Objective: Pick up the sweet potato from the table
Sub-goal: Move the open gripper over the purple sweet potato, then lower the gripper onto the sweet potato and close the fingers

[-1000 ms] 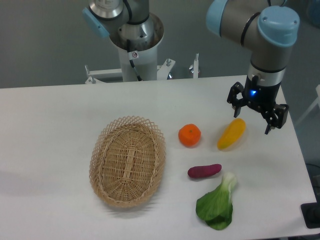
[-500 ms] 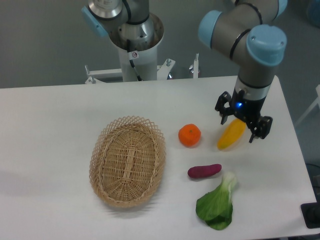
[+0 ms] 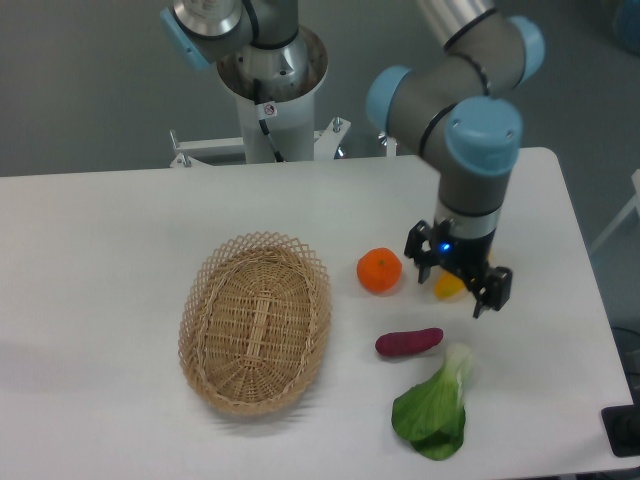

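Observation:
The sweet potato (image 3: 409,342), a small purple-magenta tuber, lies on the white table (image 3: 100,260) right of the basket and just above the leafy green. My gripper (image 3: 452,292) hangs open above the table, up and to the right of the sweet potato, with nothing between its fingers. It covers most of the yellow-orange oblong fruit (image 3: 446,288), of which only a small patch shows between the fingers.
A round orange fruit (image 3: 379,270) sits left of the gripper. An oval wicker basket (image 3: 256,320) lies at centre-left. A bok choy (image 3: 436,408) rests near the front edge, below the sweet potato. The arm's base column (image 3: 270,90) stands at the back.
The gripper has moved left and toward the front, from beside the yellow fruit's right end to over it, closer to the sweet potato. No object has moved.

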